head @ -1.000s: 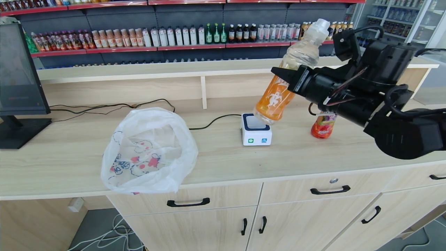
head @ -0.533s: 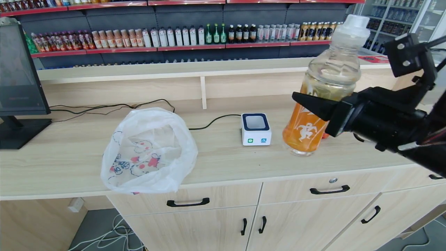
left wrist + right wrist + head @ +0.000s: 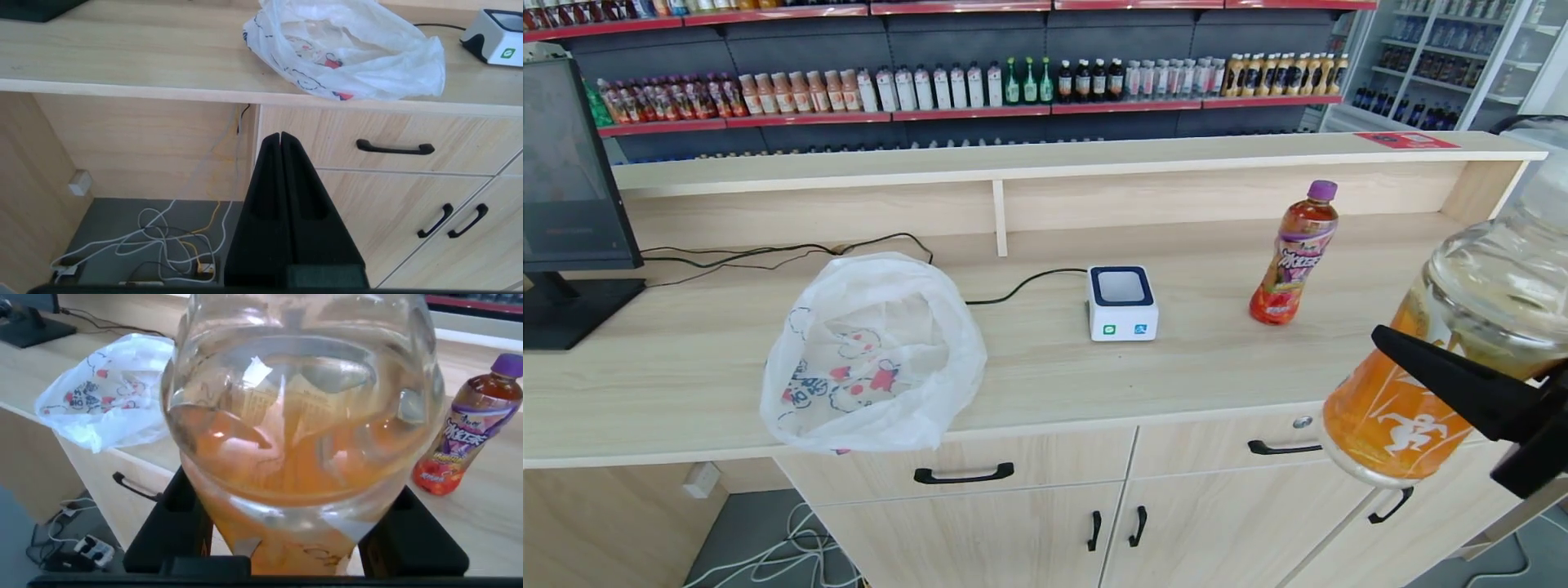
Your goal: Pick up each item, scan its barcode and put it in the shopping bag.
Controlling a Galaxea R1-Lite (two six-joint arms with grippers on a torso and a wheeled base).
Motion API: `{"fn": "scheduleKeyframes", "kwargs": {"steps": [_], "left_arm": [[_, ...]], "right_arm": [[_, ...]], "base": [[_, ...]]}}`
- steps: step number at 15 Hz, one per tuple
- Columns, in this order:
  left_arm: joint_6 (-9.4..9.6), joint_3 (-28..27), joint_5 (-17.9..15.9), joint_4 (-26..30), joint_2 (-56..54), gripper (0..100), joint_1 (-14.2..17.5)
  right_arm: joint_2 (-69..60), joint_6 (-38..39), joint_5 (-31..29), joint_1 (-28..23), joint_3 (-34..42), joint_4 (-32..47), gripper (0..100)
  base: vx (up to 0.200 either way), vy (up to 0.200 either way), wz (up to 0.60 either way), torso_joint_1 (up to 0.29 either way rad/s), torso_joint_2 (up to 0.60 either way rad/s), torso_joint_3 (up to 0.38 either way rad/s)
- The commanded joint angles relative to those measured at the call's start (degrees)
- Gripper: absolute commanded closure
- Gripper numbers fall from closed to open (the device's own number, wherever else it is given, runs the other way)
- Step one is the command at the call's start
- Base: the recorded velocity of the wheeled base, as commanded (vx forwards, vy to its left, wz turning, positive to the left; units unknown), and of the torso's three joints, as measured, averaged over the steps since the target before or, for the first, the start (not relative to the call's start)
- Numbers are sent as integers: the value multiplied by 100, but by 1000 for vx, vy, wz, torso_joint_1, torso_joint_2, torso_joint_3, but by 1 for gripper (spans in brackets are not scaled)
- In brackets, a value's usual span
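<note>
While the left gripper (image 3: 282,145) hangs pressed together, the right gripper (image 3: 294,527) pinches the orange bottle (image 3: 1462,327) off the counter's (image 3: 1054,384) front edge.

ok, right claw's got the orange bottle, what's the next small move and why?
Probably swing the right claw leftward toward the shopping bag. The orange bottle was over the scanner a second ago; now it hangs out past the counter, far from the bag's open mouth.

no readable text, bottle (image 3: 1388,408) label illegible

Scanner (image 3: 1122,302) between bag (image 3: 874,351) and standing bottle (image 3: 1294,253)
</note>
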Motion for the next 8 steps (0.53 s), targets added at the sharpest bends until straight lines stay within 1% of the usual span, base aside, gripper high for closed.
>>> {"fn": "scheduleKeyframes", "kwargs": {"steps": [1, 3, 6, 8], "left_arm": [[8, 0, 0, -19, 0, 100, 0], [-1, 0, 9, -19, 0, 100, 0], [-28, 0, 9, -10, 0, 100, 0], [-28, 0, 9, -28, 0, 100, 0]], "right_arm": [[-180, 0, 1, -2, 153, -12, 100], [-162, 9, -8, -2, 188, -3, 100], [-92, -35, -8, -256, 338, -3, 100], [-127, -43, 1, -256, 391, -12, 100]], "base": [[-200, 0, 0, -2, 2, 7], [-200, 0, 0, 5, 7, 5], [-200, 0, 0, 9, 4, 1], [0, 0, 0, 0, 0, 0]]}}
